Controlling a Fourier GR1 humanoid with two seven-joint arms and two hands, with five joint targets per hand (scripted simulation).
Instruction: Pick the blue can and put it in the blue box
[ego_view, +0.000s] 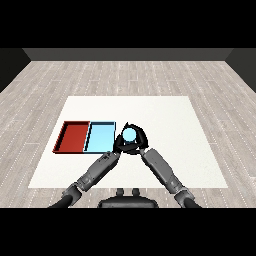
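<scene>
The blue can (130, 133) stands upright just right of the light blue tray (99, 137), its pale round top facing me. My right hand (142, 141) is curled round the can, dark fingers wrapping over its far side and right side. My left hand (119, 145) is pressed in close at the can's lower left, by the blue tray's right rim. The two hands merge into one dark shape, so the left hand's hold on the can is not readable. The can's lower body is hidden behind the hands.
A red tray (72, 136) lies directly left of the blue tray, sharing a wall with it. Both trays hold nothing. The white table (170, 117) stretches wide to the right and beyond the hands, ringed by wooden floor.
</scene>
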